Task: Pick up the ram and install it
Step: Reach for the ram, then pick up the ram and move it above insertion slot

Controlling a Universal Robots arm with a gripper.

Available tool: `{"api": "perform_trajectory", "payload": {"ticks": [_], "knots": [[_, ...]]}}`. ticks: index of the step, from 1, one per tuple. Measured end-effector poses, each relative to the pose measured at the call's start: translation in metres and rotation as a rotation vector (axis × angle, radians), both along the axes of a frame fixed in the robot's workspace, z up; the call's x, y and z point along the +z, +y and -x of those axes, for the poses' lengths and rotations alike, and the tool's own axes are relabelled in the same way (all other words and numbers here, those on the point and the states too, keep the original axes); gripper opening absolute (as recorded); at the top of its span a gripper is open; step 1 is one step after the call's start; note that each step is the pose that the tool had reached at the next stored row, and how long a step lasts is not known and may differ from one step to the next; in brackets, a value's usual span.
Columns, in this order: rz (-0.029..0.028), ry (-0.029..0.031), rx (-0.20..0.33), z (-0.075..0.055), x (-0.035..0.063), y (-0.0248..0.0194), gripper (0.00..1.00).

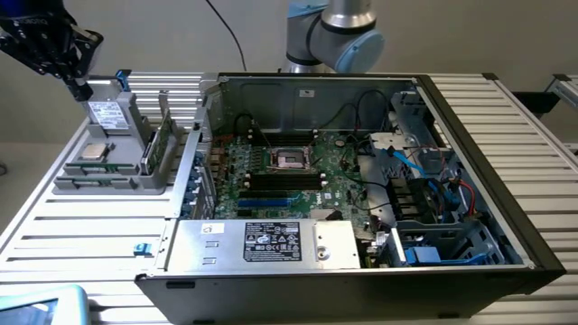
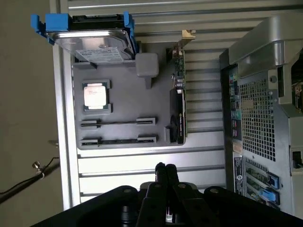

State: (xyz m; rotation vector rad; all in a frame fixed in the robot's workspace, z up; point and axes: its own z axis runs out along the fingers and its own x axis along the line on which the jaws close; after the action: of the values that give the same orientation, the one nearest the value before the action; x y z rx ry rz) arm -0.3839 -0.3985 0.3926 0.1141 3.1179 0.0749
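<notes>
Wrist view looks down past the gripper [image 2: 165, 168], whose two fingers are pressed together with nothing between them, onto a grey tray [image 2: 123, 94] lying below and ahead of the tips. The ram [image 2: 118, 122], as far as can be judged, is the slim dark strip standing on edge in one of the tray's two long holders; set that way, its upper edge is offered to a pinch from above. A processor chip [image 2: 96, 94], a hard drive [image 2: 92, 40] and a taller expansion card [image 2: 180, 106] sit apart in their own seats, probably so each can be reached alone. Beside the tool the computer case [image 1: 488, 169] lies open, its motherboard [image 1: 298, 169] facing up. The exterior view shows the arm reaching out from behind the case, its wrist turned down, the gripper high over the tray and touching nothing.
</notes>
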Motion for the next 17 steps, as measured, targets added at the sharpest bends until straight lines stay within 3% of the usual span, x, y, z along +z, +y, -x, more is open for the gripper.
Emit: {"api": "perform_trajectory", "payload": {"ticks": [8,12,17], "knots": [[-0.0001,-0.0002,-0.001,0.023,-0.0005,0.0028,0.11],[-0.0001,0.0000,-0.002,0.024,-0.0012,0.0062,0.11],[-0.0002,0.0001,-0.002,0.024,-0.0011,0.0062,0.11]]}}
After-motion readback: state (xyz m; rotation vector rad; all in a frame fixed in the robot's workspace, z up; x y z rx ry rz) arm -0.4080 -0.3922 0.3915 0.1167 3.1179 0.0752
